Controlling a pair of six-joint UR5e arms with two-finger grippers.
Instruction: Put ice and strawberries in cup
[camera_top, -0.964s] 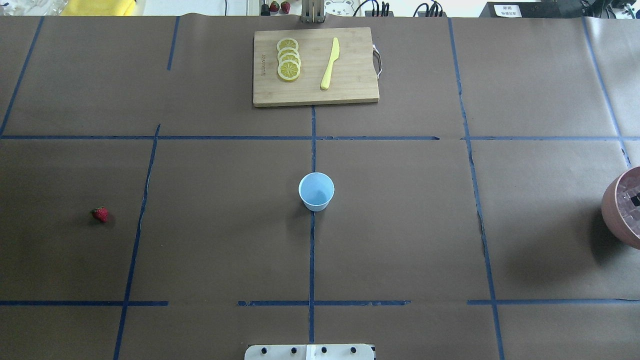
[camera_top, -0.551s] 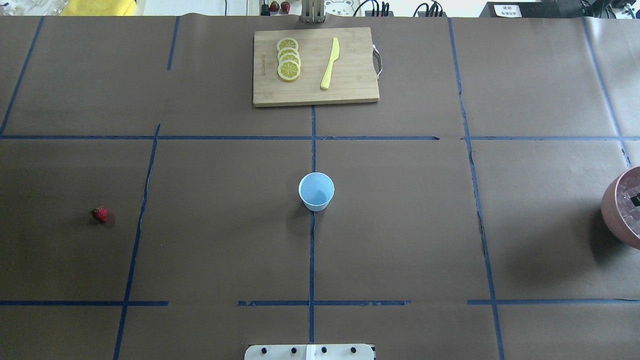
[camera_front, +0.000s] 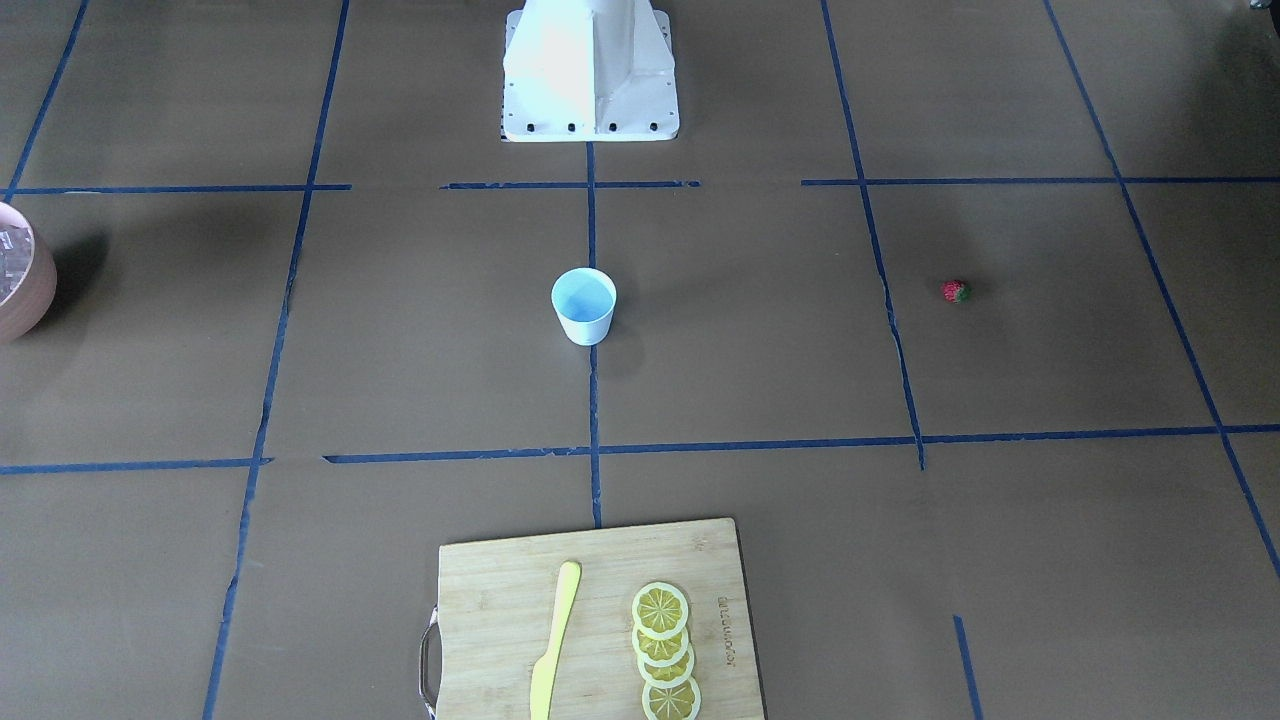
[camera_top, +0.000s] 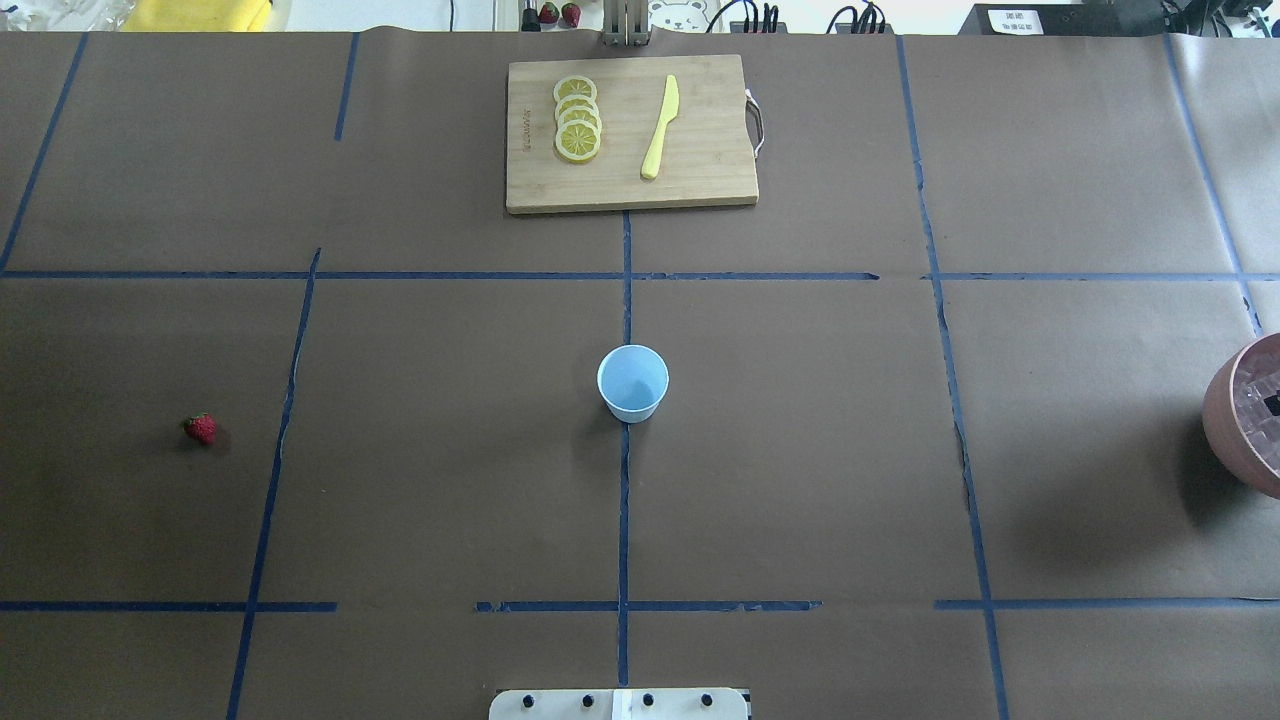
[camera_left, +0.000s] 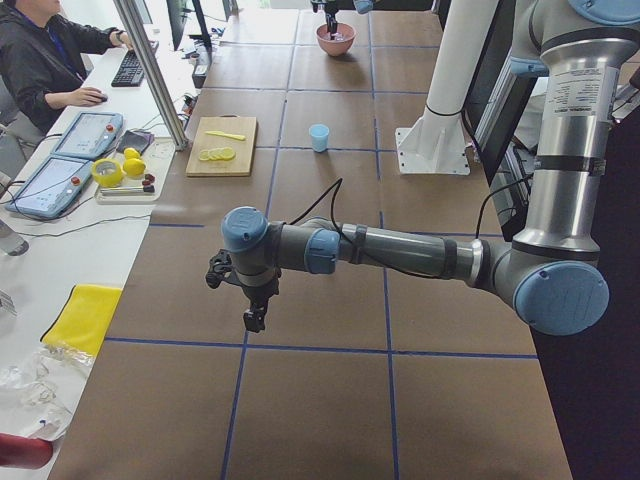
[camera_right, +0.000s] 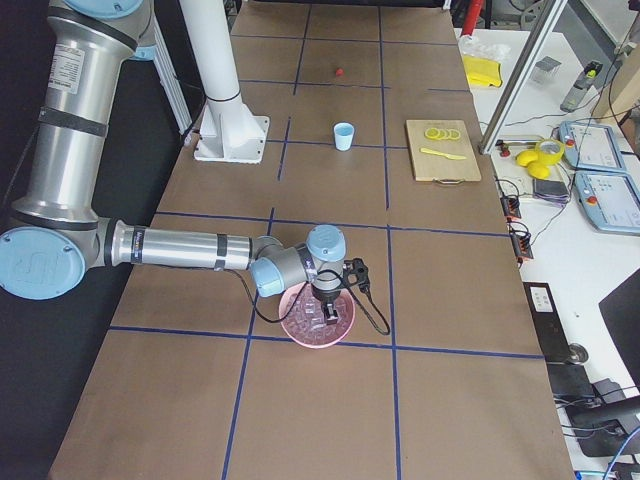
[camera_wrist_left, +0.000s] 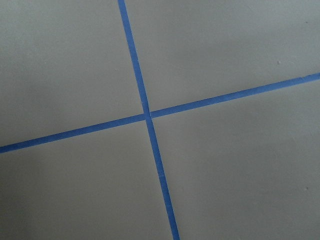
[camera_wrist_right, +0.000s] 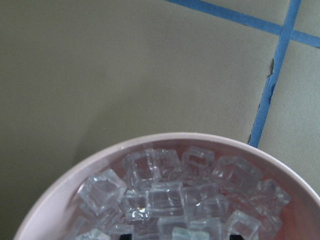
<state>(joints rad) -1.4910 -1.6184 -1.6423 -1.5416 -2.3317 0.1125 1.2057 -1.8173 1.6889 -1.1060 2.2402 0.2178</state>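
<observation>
Evidently the right claw (camera_right: 328, 312) hangs low over the ice cubes (camera_wrist_right: 165, 197) heaped in the pink bowl (camera_wrist_right: 55, 205) at the desk's right edge — placed to pick one, I judge. The left claw (camera_left: 254, 320) hovers near the left edge, the strawberry's (camera_top: 200, 428) side — neither grip can be told. The cup (camera_top: 632, 382) stands empty mid-desk.

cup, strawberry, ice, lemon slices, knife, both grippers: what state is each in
cup: upright, empty
strawberry: on the table, apart from the cup
ice: piled in the pink bowl
lemon slices: overlapping row on the cutting board
knife: flat on the board
left gripper: above bare table, open or shut unclear
right gripper: over the ice, open or shut unclear
</observation>
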